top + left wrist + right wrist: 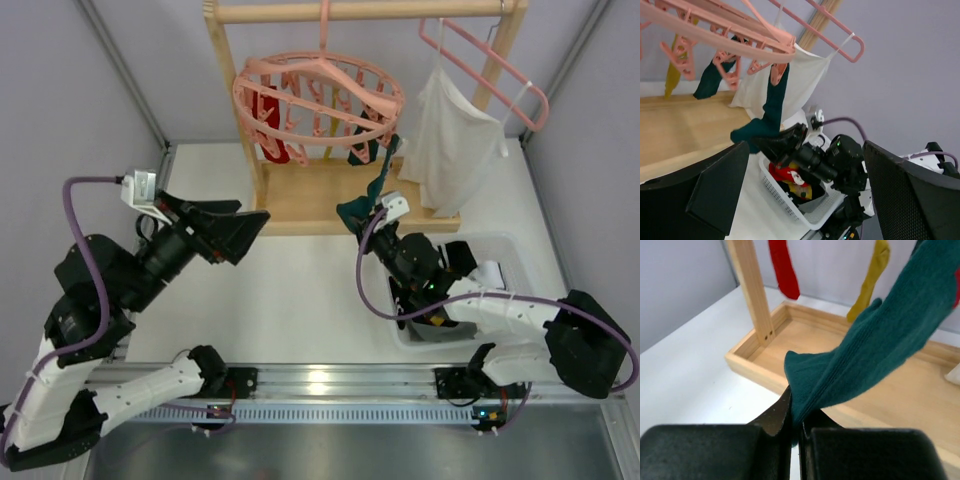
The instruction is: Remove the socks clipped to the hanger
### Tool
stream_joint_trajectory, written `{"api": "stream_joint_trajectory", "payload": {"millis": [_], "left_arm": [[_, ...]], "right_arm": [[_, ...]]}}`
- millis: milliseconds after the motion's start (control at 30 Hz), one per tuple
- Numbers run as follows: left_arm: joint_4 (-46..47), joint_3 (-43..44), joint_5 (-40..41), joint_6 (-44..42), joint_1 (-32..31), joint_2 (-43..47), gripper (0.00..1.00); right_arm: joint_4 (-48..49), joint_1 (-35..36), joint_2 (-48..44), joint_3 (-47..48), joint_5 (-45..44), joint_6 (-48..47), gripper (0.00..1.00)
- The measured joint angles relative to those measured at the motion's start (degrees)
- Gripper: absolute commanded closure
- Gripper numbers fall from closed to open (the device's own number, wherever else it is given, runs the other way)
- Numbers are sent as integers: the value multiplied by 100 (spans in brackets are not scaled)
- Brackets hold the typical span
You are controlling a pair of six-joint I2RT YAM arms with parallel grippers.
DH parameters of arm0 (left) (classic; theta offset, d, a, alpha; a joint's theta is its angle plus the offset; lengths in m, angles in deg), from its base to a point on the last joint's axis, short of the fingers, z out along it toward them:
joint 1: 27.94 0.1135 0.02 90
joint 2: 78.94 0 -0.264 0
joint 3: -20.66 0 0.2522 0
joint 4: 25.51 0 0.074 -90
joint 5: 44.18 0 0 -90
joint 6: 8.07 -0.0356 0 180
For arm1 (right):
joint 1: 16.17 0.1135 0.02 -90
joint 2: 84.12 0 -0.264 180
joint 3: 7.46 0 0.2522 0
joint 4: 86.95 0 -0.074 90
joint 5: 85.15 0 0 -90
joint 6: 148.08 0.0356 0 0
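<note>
The round pink hanger [318, 95] [715, 35] hangs from the wooden rail with socks clipped under it. A dark teal sock [372, 185] [875, 355] [772, 107] stretches down from a clip at the ring's right edge. My right gripper [362, 215] [799, 412] is shut on its lower end. A red sock [272, 130] [782, 267], a mustard sock [872, 277] [672, 75] and another teal sock [710, 82] stay clipped. My left gripper [262, 222] [805, 195] is open and holds nothing, left of the rack base.
A white basket [505, 245] [785, 207] under the right arm holds red and yellow socks [790, 177]. A white cloth [450, 140] hangs from a plain pink hanger on the right. The wooden rack's tray base [310, 195] and post [235, 100] stand behind.
</note>
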Motion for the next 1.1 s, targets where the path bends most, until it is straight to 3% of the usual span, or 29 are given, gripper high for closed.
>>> {"api": "stream_joint_trajectory", "payload": {"millis": [267,567,800,1100], "left_arm": [[-385,2074,616,-570,0,-1954,1],[-1156,2118,2009,-927,-352,-2938,1],[-1281,2352,3088,-1266,-1167,-2964,1],[-1285,2570,3965,-1480,-1213,-3309,1]], "right_arm": [[-391,1453,452,581,-1510,-321,100],[-601,2494,1912,2059,-2734,-791,100],[-702,2640,2358,2531,-2767,-890,100],[-688,2645,2380,2555,-2682,-822,100]]}}
